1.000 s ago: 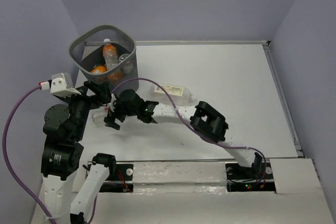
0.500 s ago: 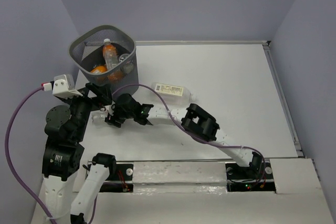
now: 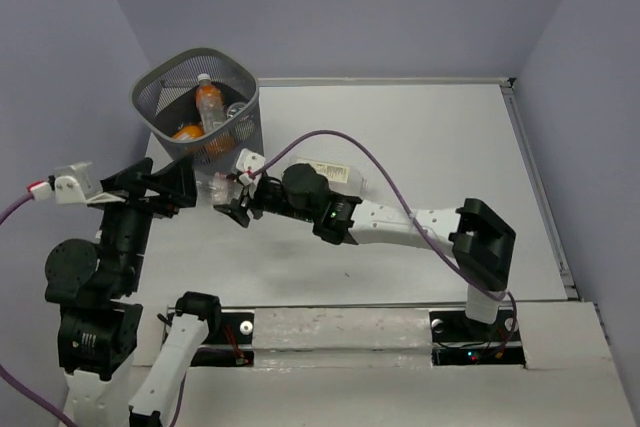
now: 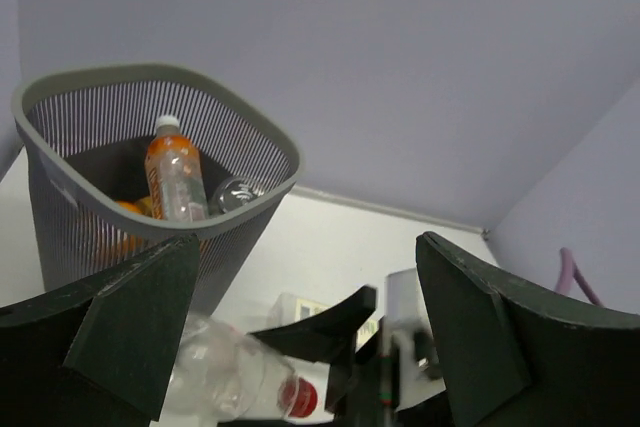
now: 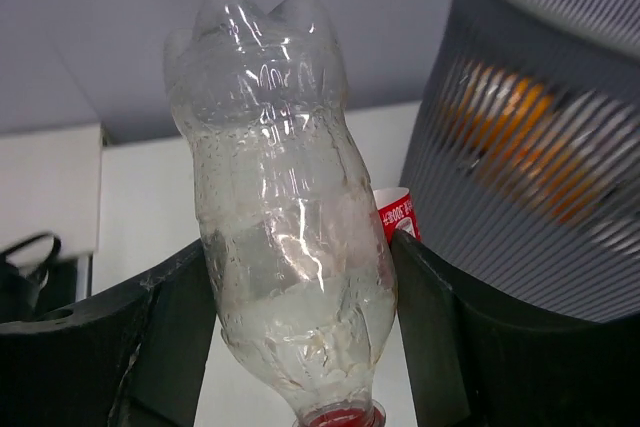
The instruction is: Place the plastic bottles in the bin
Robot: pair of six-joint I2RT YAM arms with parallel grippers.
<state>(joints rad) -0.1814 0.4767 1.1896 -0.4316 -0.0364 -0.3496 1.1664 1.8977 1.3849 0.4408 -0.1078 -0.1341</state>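
The bin stands at the table's far left with two orange bottles and a clear one inside. My right gripper is shut on a clear bottle with a red cap and holds it just in front of the bin's wall. In the right wrist view the bottle fills the space between both fingers, cap toward the wrist, with the bin at right. My left gripper is open and empty, left of the bottle. A squarish white-label bottle lies behind the right arm.
The left wrist view shows the bin, an orange bottle in it, and the held bottle below. The right arm's purple cable arcs over the table. Walls close in on the left, back and right.
My right gripper has carried the clear bottle up and toward the bin. My left arm has drawn back to the left, away from the bottle.
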